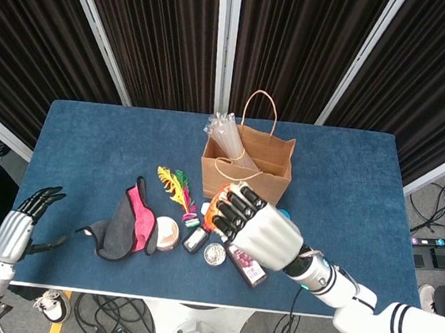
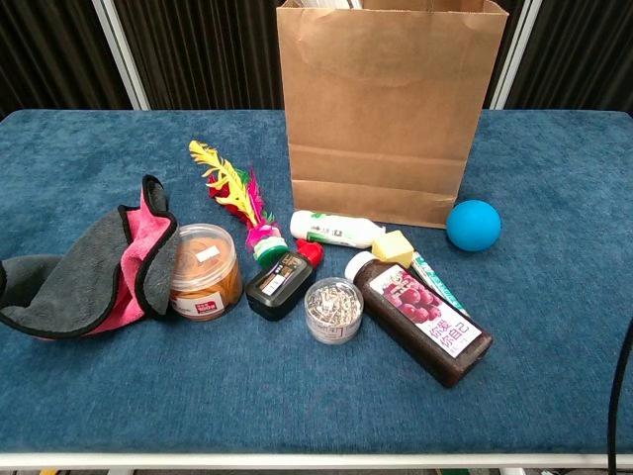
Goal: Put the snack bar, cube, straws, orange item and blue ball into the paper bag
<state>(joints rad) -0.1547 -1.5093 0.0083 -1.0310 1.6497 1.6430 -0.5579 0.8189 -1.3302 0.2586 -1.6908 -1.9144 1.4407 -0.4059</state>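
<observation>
My right hand [image 1: 257, 230] is raised high over the table's front, in front of the paper bag [image 1: 250, 173], and does not show in the chest view. Its curled fingers hold a crinkled orange item [image 1: 215, 204]. The brown bag [image 2: 381, 109] stands upright and open, with clear straws [image 1: 227, 135] sticking out of its left side. In front of the bag lie a blue ball [image 2: 473, 225] and a yellow cube [image 2: 393, 247]; a thin teal-and-white bar [image 2: 436, 283] lies beside the cube. My left hand [image 1: 18, 229] hangs open with its fingers over the table's left front corner.
A dark juice bottle [image 2: 425, 319], a jar of clips [image 2: 334, 309], a black bottle [image 2: 282, 280], a white bottle [image 2: 331, 230], an orange tub [image 2: 203, 272], a feather shuttlecock [image 2: 237, 198] and a grey-pink cloth [image 2: 89, 267] crowd the front left of the blue table [image 2: 554, 356].
</observation>
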